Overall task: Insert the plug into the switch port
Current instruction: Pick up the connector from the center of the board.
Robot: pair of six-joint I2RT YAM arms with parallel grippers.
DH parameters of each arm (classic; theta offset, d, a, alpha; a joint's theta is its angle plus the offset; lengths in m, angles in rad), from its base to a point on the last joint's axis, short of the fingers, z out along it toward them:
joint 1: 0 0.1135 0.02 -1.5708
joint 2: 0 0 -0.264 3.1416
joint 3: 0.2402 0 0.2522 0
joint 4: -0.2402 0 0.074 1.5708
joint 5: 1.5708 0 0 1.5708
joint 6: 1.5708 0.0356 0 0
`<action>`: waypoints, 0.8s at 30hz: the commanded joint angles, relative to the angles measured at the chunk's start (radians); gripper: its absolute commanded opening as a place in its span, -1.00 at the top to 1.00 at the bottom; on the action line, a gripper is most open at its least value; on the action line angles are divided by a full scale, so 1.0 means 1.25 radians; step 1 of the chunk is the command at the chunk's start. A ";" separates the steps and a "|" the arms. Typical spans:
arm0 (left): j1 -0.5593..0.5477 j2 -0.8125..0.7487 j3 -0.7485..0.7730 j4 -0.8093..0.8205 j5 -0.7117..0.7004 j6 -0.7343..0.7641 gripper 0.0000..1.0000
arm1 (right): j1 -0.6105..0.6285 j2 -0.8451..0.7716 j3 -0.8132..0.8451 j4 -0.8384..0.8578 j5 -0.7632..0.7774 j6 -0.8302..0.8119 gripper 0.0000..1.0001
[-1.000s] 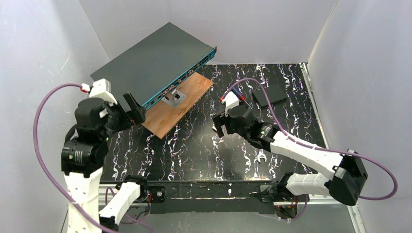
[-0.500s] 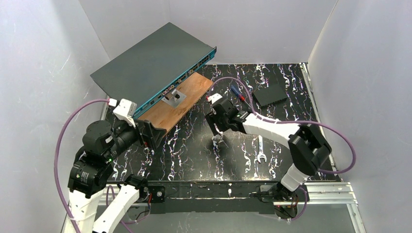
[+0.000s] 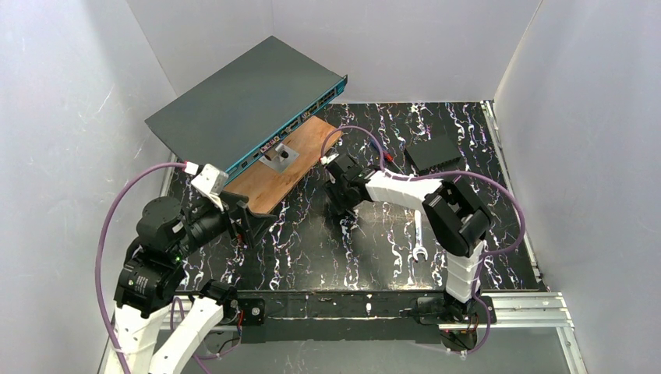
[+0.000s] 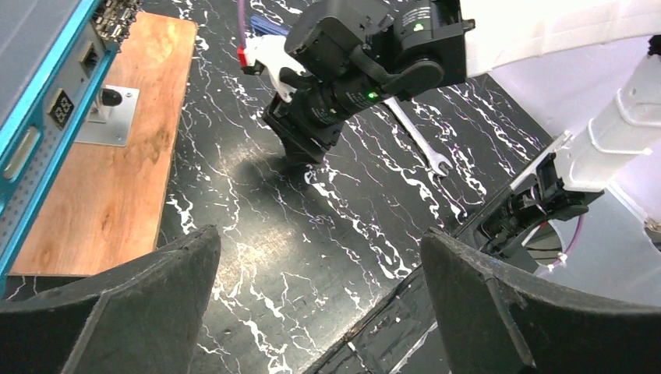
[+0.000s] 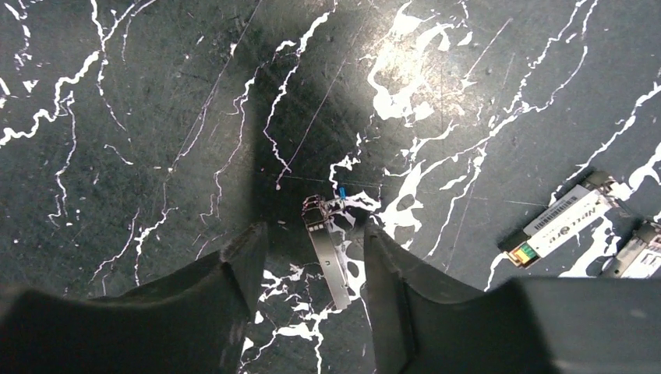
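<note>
I am finding the right gripper (image 5: 313,261) spread over the plug (image 5: 327,253), which is lying flat on the table (image 5: 117,117) at lower centre of the right wrist frame. Its long axis is running up and down the frame alongside the 2 fingers, neither touching it. The switch (image 3: 245,97) is sitting at upper left of the top frame, well apart, and the left gripper (image 4: 319,241) is also spread, holding nothing.

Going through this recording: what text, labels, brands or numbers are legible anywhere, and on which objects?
White label on the loose module: printed lines, too blurred to read.
Front panel of the switch: small markings beside the ports, too small to read.
The plug: no text that can be made out.
</note>
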 commanded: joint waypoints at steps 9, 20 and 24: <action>-0.006 0.055 -0.016 0.044 0.082 -0.020 -0.96 | -0.008 0.032 0.036 -0.014 -0.010 0.002 0.19; -0.007 0.147 -0.024 0.057 0.121 -0.072 -0.93 | -0.026 0.058 0.051 0.041 -0.041 -0.003 0.40; -0.007 0.187 -0.030 0.068 0.128 -0.096 -0.89 | -0.032 0.054 0.055 0.058 -0.052 -0.005 0.53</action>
